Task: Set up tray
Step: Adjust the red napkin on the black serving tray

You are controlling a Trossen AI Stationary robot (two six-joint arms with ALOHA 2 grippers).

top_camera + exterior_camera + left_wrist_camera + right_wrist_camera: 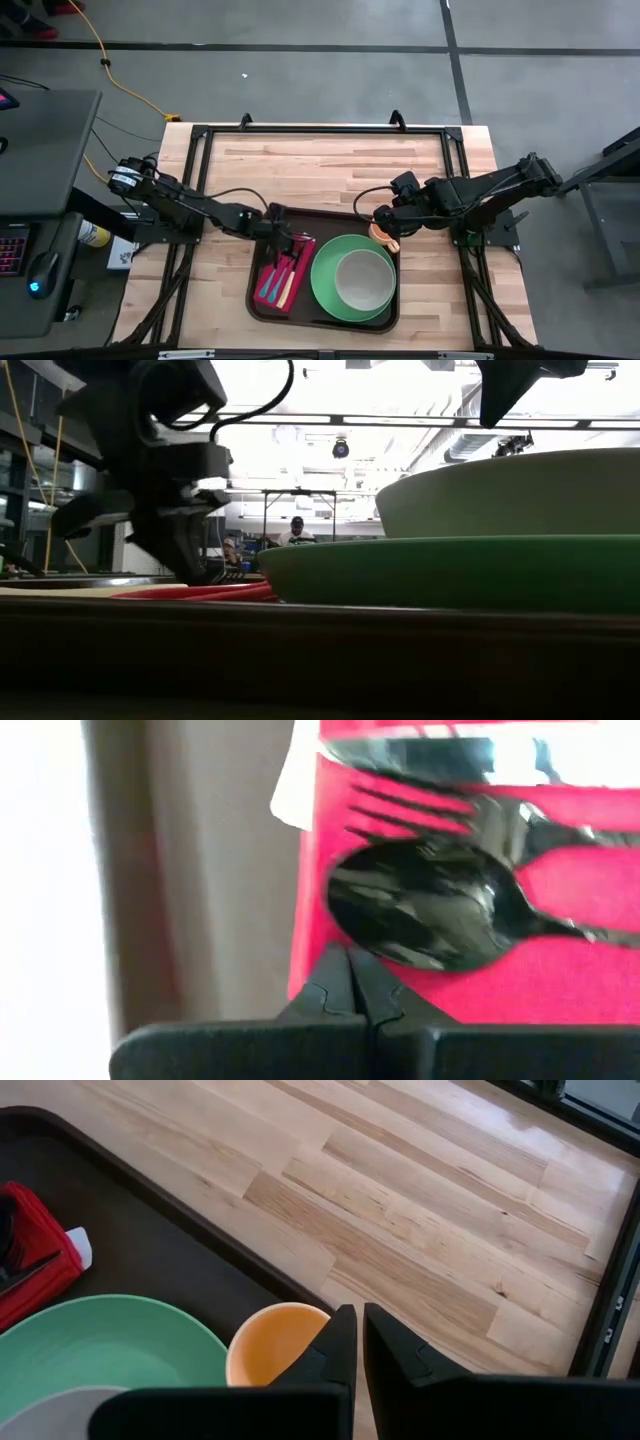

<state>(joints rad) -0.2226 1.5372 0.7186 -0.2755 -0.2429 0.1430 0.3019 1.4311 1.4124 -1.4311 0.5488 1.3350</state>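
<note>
The dark brown tray (pixel 330 222) (pixel 150 1230) lies near the table's near edge. On its left part a red napkin (pixel 283 278) (pixel 600 985) carries a spoon (pixel 420 915) and a fork (pixel 420 805). A green plate (pixel 325 288) (pixel 450 575) holds a pale bowl (pixel 362 280) (pixel 510 490). An orange cup (pixel 382 237) (pixel 270 1345) sits at the tray's far right corner. My left gripper (pixel 292 240) (pixel 360 982) is shut, low over the napkin's far end. My right gripper (pixel 385 222) (pixel 357 1325) is well above the cup. My left gripper has its shut fingertips (pixel 335 982) at the napkin's edge beside the spoon's bowl, coming from above; whether they touch the napkin cannot be told. My right gripper comes slanting down from the table's right above the cup's rim (pixel 322 1318). Its fingers stand a narrow gap apart. The fingers do not touch the cup. The cup is upright at the tray's corner.
Bare wooden tabletop (pixel 330 165) (pixel 450 1210) spreads beyond the tray toward the far edge. A black frame (pixel 320 130) runs around the table's sides. In the low view people (pixel 295 532) show in the room behind.
</note>
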